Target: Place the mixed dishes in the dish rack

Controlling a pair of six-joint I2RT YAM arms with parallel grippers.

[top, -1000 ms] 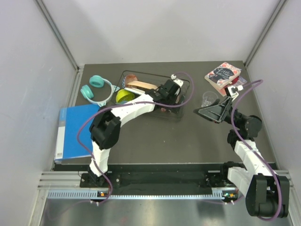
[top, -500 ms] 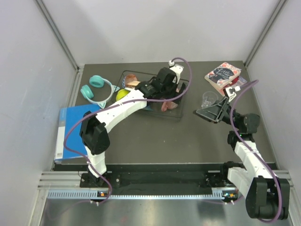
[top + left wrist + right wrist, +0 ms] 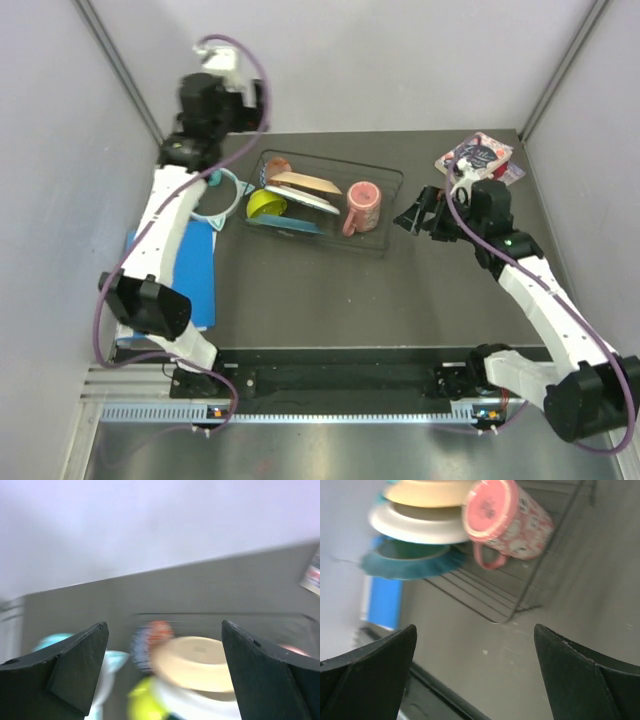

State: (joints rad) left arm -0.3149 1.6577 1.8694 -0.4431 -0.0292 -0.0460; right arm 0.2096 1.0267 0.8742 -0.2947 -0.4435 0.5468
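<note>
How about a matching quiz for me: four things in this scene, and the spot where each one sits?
Things:
1. pink floral mug
2. small yellow-green bowl
3. blue folder
4. floral-covered books

Places:
A. far right corner of the table
B. right end of the dish rack
C. left end of the dish rack
D. left side of the table, outside the dish rack

Pairs: 1-B, 2-C, 3-D, 4-A
</note>
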